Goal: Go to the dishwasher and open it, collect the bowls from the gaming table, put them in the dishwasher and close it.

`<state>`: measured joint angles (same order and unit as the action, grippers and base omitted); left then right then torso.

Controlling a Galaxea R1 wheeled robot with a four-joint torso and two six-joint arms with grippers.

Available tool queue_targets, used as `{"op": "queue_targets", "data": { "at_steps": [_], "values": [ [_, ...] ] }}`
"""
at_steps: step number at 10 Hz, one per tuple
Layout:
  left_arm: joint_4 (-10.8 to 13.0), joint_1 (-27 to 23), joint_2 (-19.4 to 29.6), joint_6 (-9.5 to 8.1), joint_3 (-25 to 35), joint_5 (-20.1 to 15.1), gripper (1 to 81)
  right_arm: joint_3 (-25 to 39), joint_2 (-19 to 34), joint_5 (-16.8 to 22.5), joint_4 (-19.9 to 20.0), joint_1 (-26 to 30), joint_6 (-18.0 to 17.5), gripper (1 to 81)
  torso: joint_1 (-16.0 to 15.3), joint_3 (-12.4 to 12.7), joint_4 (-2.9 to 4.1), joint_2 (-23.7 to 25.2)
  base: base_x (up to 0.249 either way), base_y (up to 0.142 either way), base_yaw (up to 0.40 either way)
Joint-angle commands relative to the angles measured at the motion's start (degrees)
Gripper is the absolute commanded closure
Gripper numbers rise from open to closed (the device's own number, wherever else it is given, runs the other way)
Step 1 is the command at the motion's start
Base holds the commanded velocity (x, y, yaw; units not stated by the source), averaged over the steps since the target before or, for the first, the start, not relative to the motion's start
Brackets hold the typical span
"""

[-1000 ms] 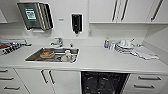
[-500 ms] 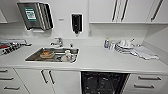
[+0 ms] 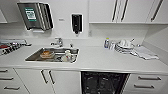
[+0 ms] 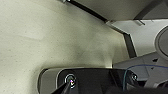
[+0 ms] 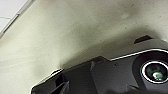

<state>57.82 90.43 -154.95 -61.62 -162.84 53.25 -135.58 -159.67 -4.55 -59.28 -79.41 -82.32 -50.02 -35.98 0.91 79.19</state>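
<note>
In your head view the dishwasher (image 3: pixel 103 83) sits straight ahead and low, under the countertop (image 3: pixel 100 61) just right of the sink (image 3: pixel 53 55), its dark opening running crosswise and giving no clue which arm is nearer. Nothing has shifted against the earlier frames. Your wrist views look down on pale floor (image 4: pixel 50 37), and I cannot tell the state of either gripper.

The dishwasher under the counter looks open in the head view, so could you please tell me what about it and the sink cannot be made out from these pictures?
- Dishwasher, head view: the lower part is cut off by the picture's edge; the dark interior is too blurred to tell racks or contents.
- Sink, head view: an orange-brown round item and white items lie inside, too blurred to identify.
</note>
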Motion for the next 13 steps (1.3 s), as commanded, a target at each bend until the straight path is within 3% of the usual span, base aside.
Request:
{"op": "queue_targets", "data": {
  "at_steps": [1,4,5,7,9,10,11,12,13],
  "values": [
    [1.1,1.6,-5.2,-1.48,-3.5,-16.2,1.0,-7.7,-5.6,-0.4,-10.3,-1.2,0.2,1.0,0.0,0.0,0.0,0.0,0.0,0.0,0.0],
    [0.5,1.3,-9.0,-1.57,-3.4,-27.1,1.0,-14.5,-9.4,-0.4,-12.7,-2.6,0.2,1.0,0.0,0.0,0.0,0.0,0.0,0.0,0.0],
    [-0.5,1.3,-9.8,-1.75,-3.4,-29.2,1.0,-15.9,-10.2,-0.3,-12.8,-2.6,0.4,1.0,0.0,0.0,0.0,0.0,0.0,0.0,0.0],
    [-4.5,1.1,-12.5,-2.1,-3.4,-36.5,1.0,-16.8,-11.7,0.4,-13.1,-2.7,1.5,1.0,0.0,0.0,0.0,0.0,0.0,0.0,0.0],
    [-4.6,0.2,-15.2,-2.19,-3.4,-44.3,1.0,-17.4,-12.5,0.7,-13.1,-2.7,1.5,1.0,0.0,0.0,0.0,0.0,0.0,0.0,0.0],
    [-4.7,0.1,-15.8,-1.92,-3.3,-45.9,1.0,-17.4,-12.6,0.7,-13.1,-2.8,1.5,1.0,0.0,0.0,0.0,0.0,0.0,0.0,0.0],
    [-6.5,-0.1,-16.4,-1.4,-3.4,-46.2,1.0,-17.5,-12.9,0.8,-13.1,-3.0,1.5,1.0,0.0,0.0,0.0,0.0,0.0,0.0,0.0],
    [-10.9,-0.1,-16.7,0.52,-3.4,-48.0,1.0,-17.5,-13.0,0.8,-13.1,-3.1,1.5,1.0,0.0,0.0,0.0,0.0,0.0,0.0,0.0],
    [-15.5,-0.1,-16.8,6.82,-3.3,-48.1,1.0,-17.6,-13.1,0.8,-13.1,-3.2,1.5,1.0,0.0,0.0,0.0,0.0,0.0,0.0,0.0]
  ]
}}
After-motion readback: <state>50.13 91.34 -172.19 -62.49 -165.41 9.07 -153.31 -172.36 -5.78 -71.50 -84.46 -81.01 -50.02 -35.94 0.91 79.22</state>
